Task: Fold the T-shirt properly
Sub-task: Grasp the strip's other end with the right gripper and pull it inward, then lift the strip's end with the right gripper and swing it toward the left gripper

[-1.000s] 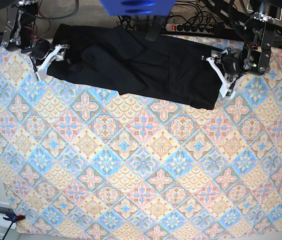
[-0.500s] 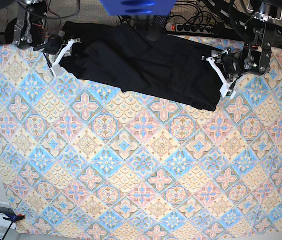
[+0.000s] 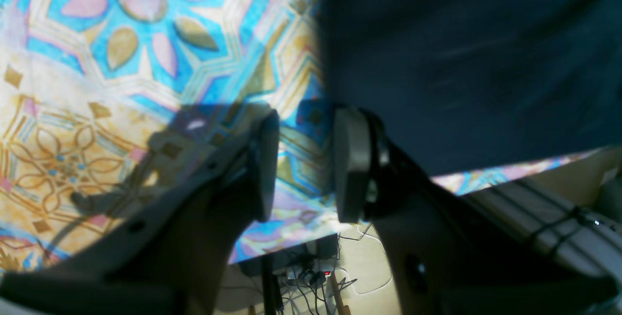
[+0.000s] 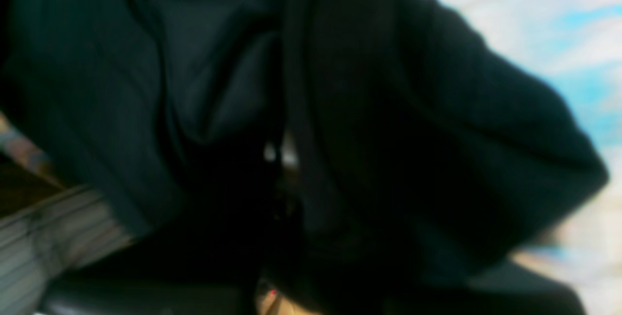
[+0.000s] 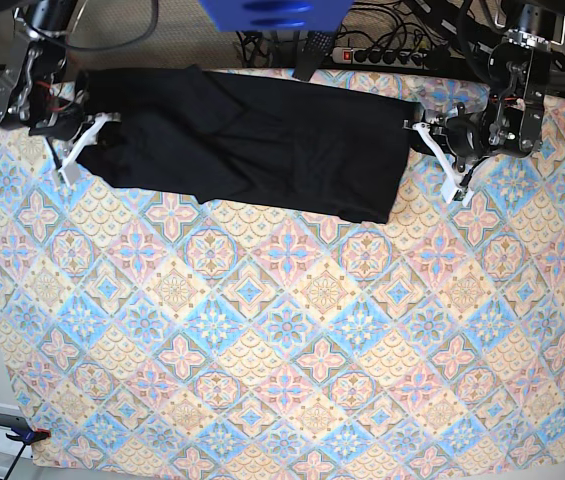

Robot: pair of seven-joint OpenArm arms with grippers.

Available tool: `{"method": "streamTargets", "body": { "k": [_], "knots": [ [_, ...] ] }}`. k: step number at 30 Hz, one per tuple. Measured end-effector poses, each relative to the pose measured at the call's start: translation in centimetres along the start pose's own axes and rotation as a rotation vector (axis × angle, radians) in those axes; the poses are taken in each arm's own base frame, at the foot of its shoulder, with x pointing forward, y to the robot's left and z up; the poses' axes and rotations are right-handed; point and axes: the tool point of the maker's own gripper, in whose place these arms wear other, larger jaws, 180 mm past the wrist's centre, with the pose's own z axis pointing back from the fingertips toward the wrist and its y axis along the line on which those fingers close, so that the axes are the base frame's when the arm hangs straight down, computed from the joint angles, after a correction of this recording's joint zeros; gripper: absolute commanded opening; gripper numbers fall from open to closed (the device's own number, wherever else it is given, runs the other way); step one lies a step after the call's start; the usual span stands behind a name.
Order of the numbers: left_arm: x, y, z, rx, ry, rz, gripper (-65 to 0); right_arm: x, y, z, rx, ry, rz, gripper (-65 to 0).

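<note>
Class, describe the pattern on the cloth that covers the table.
Diamond tiles with flowers in blue, pink and cream on the tablecloth; base view.

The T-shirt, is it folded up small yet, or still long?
Still long. The T-shirt lies stretched in a band along the far edge of the patterned tablecloth, doubled lengthwise at most, not yet a neat small stack.

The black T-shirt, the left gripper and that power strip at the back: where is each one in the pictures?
T-shirt (image 5: 262,145): base view, middle of the spread cloth.
left gripper (image 3: 303,164): left wrist view, gap between its fingertips.
power strip (image 5: 382,57): base view, middle of its body.
</note>
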Motion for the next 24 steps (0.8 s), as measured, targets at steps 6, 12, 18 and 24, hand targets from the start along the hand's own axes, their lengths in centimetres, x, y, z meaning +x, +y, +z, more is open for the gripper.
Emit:
{"method": "streamTargets", "body": {
  "k": [6, 12, 18, 24],
  "knots": [
    [1.2, -0.8, 1.0, -0.009, -0.052, -0.019, -47.9, 2.7, -2.9, -0.2, -0.076, 0.024, 0.026, -64.6],
    [1.4, -0.2, 1.3, -0.007, -0.109, 0.102, -59.6, 6.5, -5.3, 0.9, -0.164, 0.003, 0.070, -64.6],
    [1.2, -0.4, 1.1, -0.010, -0.105, 0.110, -64.3, 5.6, -4.6, 0.7, -0.194, 0.095, 0.161, -64.6],
    [1.1, -0.8, 0.9, -0.017, -0.106, 0.119, -64.3, 11.3, 4.0, 0.9, -0.109, -0.026, 0.497, -64.7]
  ]
}}
